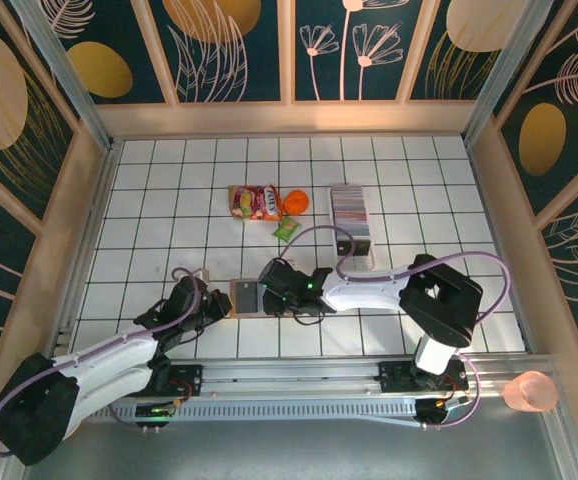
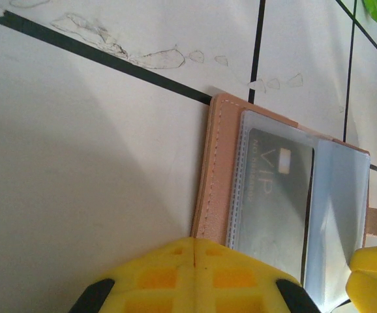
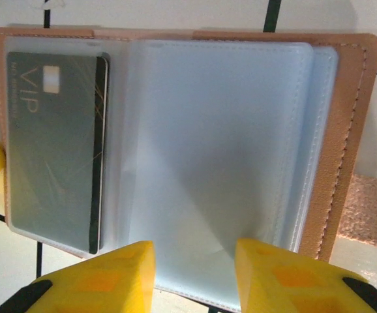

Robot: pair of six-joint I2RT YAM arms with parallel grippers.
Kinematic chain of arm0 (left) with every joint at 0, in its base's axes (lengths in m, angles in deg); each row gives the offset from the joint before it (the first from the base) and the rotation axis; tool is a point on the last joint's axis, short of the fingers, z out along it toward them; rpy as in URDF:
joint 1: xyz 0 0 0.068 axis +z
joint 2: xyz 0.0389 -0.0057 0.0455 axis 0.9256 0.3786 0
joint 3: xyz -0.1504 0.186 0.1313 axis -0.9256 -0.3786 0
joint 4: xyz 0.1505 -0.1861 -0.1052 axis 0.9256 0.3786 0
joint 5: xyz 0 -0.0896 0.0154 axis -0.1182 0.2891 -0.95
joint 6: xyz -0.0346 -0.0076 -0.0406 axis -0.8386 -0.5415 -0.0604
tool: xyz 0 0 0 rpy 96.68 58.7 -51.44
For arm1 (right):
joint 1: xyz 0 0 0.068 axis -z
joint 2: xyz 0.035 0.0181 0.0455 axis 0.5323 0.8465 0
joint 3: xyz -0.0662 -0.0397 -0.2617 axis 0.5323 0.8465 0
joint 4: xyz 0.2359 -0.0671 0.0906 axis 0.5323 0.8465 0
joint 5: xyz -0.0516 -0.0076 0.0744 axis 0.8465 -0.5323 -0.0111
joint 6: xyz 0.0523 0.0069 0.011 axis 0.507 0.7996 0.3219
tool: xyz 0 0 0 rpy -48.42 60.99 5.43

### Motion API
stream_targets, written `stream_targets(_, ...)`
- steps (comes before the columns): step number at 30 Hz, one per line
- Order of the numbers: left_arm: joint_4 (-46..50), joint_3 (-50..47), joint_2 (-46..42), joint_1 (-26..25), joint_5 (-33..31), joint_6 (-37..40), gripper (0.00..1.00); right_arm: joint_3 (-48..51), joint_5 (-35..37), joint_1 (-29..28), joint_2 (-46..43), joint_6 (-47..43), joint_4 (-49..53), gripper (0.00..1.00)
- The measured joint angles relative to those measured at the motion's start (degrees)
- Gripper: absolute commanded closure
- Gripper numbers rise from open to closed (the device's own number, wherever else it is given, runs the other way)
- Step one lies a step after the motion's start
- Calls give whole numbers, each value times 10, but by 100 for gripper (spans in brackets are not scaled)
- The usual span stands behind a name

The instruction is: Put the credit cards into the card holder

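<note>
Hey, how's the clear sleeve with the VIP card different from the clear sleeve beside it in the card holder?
The VIP sleeve holds a dark card; the neighbouring sleeve looks empty. The VIP sleeve lies at one end of the pink card holder; the neighbouring sleeve lies mid-holder, by the right pincer. Both are clear plastic.

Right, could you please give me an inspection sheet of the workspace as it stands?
Surface: white gridded table, scuffs near the holder.
Job's things: holder lies open, one dark card inside; cards stand in a row beyond it.
Clutter: snack packets, green packet.
Grippers: left gripper shut at the holder's edge; right gripper open over its sleeves.
Cables: purple cables loop over the table.
Surroundings: floral panels; pink cup off the table.
</note>
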Motion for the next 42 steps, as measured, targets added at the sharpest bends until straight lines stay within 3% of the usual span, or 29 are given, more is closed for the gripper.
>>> stream_targets(17, -12, -10, -7, 0, 0, -3, 100, -25, -19, -2, 36, 14, -57, 58)
stream_targets(42, -19, -20, -21, 0, 1, -13, 100, -25, -90, -3, 49, 47, -260, 58)
